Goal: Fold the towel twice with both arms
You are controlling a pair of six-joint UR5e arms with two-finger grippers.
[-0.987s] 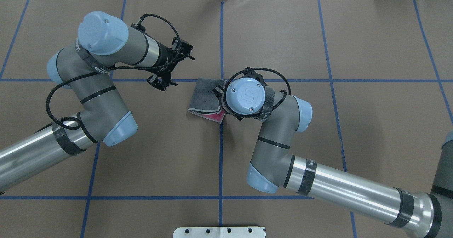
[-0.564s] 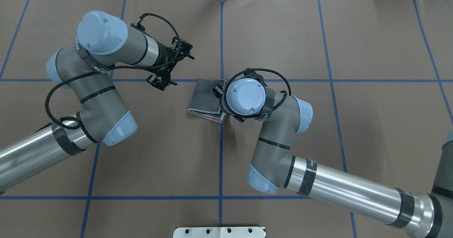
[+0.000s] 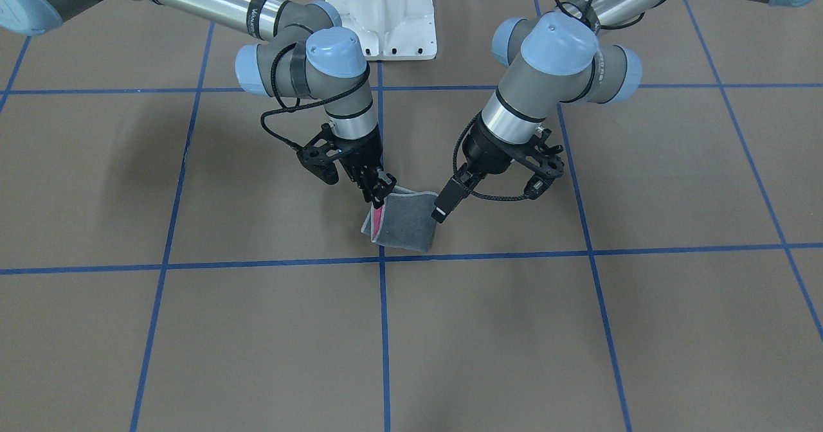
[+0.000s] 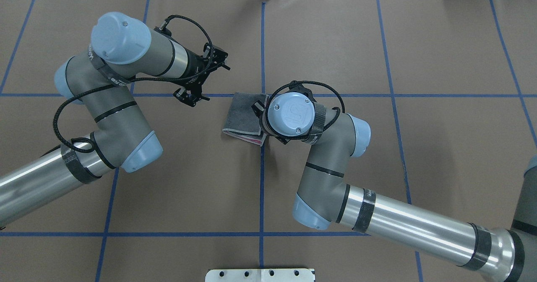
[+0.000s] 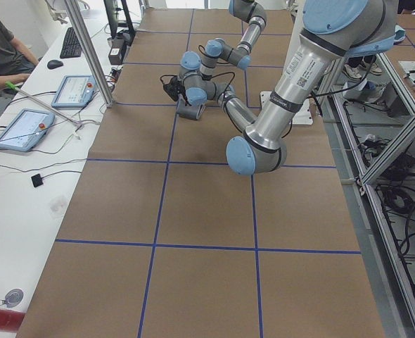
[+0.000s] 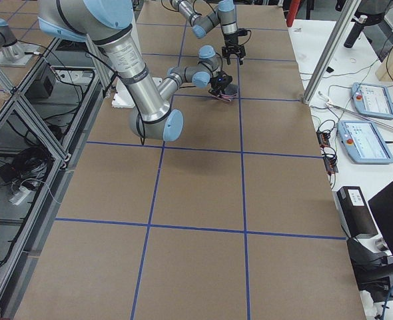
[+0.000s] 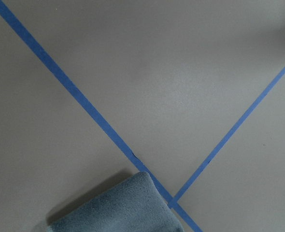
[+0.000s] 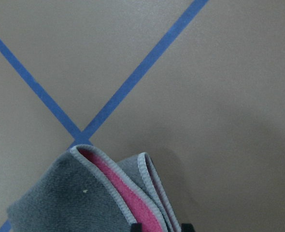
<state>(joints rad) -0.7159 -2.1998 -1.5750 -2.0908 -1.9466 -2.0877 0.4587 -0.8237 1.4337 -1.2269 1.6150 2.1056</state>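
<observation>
Sunk flatter, the grey terry towel (image 4: 241,113) is pinched by right tool (image 3: 380,193); left tool (image 4: 206,79) spread.

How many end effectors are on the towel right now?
1. The right end effector pinches the towel at its open, pink-lined edge. The left end effector hangs open beside the opposite, folded edge, not touching.

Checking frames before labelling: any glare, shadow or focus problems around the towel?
Overhead exterior: bright streaks on the right arm tube, and its wrist hides part of the towel. Exterior front-facing: soft, diffuse shadows on the table, towel clear. Left wrist-mounted: towel corner soft, table reads grey, not brown. Right wrist-mounted: towel edging sharp, dim shadow to its right.
</observation>
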